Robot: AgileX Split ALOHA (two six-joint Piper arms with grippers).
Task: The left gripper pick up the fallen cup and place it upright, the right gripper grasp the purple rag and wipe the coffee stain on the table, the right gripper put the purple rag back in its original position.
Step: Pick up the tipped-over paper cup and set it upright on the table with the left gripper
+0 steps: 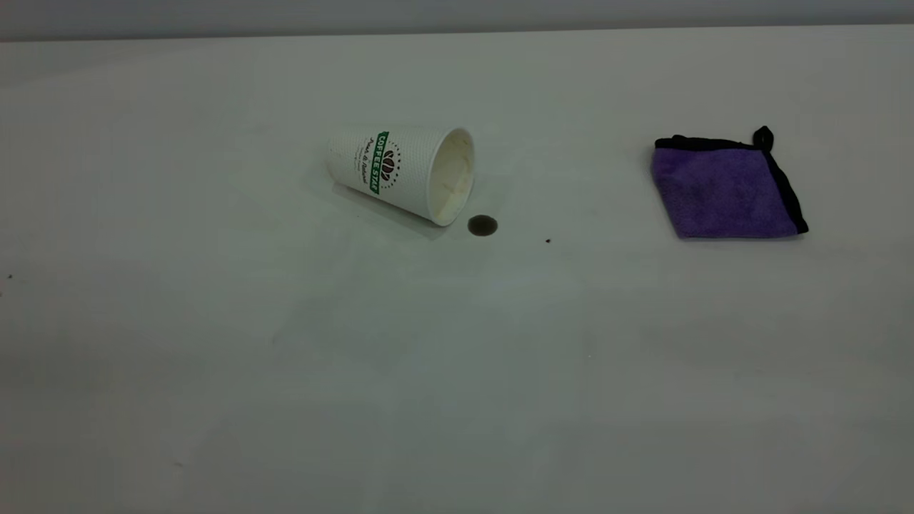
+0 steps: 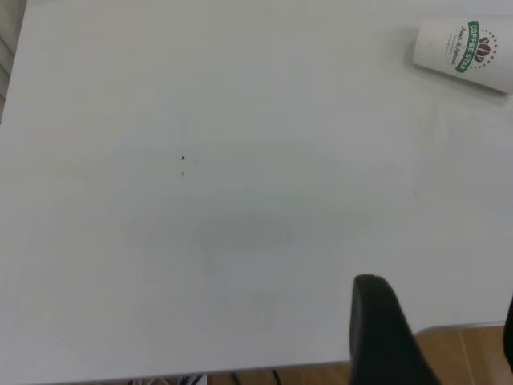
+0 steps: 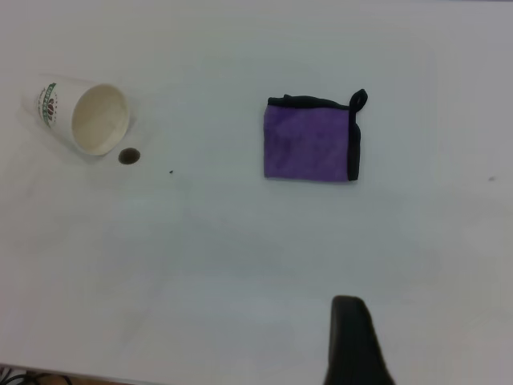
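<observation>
The fallen cup (image 1: 400, 171) lies on its side on the desk (image 1: 214, 357), a little left of the middle in the exterior view, its open mouth turned to the right and its base to the left. Its green band and bean logo face up, and the cream inside shows through the mouth. It rests free, with nothing gripping it.

The coffee stain (image 1: 483, 225) is a small round dark brown spot just beside the lower rim of the cup's mouth, apart from it by a thin strip of bare desk. A tiny dark speck (image 1: 548, 240) sits a little farther to the right.

The purple rag (image 1: 725, 187) lies folded flat well to the right of the cup and stain, its black edging along the top and right sides and its black loop (image 1: 762, 135) at the upper right corner.

The left pincer (image 2: 385, 333) shows as two dark fingers at the near desk edge in the left wrist view, one cut off by the right edge of the view, far from the cup; it is partly open. The right pincer (image 3: 353, 341) shows one dark finger, well apart from the rag, and it is open.
</observation>
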